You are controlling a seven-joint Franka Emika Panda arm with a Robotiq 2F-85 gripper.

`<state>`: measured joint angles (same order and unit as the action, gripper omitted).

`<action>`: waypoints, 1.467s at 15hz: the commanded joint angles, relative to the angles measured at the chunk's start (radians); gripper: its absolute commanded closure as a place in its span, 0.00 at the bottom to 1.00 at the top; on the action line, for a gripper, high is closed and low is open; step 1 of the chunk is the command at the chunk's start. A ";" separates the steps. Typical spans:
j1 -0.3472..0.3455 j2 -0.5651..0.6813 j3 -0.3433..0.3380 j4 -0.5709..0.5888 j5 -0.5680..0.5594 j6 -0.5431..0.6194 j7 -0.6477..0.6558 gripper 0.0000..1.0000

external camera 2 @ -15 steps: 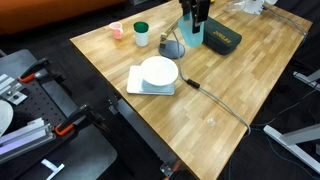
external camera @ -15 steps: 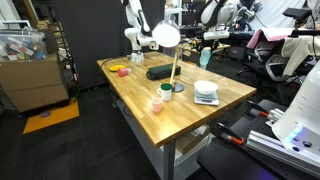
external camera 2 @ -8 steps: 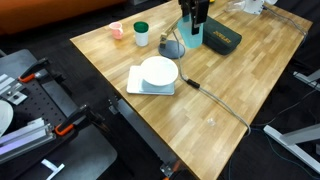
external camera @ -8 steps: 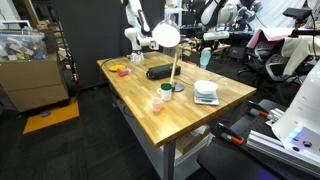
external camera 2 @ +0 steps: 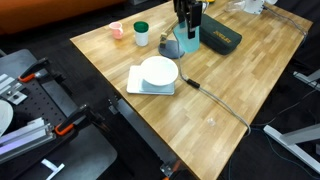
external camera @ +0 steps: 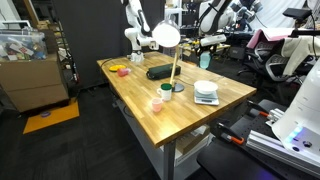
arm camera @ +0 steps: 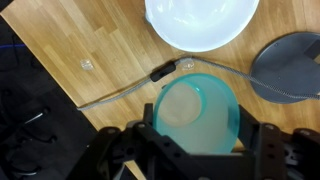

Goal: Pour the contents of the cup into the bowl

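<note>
Just slid the cup (external camera 2: 190, 42) a bit toward the bowl (external camera 2: 158, 71), still gripped upright in the tool (external camera 2: 188, 20). Hanging mid-desk (external camera 2: 230, 95), further from the near edge than the bowl. Not tipped yet, so probably needs more travel before pouring.

Three views on one table
An exterior view is set far back from the table (external camera: 185, 112); an exterior view is set nearer, high above the bowl (external camera 2: 158, 71); the wrist view is pointed straight down at both.
</note>
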<state>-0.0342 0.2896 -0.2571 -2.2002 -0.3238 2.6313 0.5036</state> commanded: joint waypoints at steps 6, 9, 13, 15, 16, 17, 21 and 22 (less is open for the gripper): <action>0.029 0.011 -0.019 0.001 -0.015 0.006 0.022 0.23; 0.029 0.011 -0.019 0.001 -0.015 0.006 0.022 0.23; 0.029 0.011 -0.019 0.001 -0.015 0.007 0.022 0.23; 0.036 0.014 -0.028 0.000 -0.034 0.032 0.040 0.48; 0.046 0.016 -0.041 -0.004 -0.068 0.080 0.059 0.48; 0.054 0.017 -0.053 -0.011 -0.100 0.142 0.071 0.48; 0.120 0.021 -0.147 -0.042 -0.239 0.315 0.159 0.48; 0.126 0.019 -0.164 -0.056 -0.300 0.343 0.206 0.48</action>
<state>0.0422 0.3052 -0.3438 -2.2232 -0.5016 2.8736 0.6207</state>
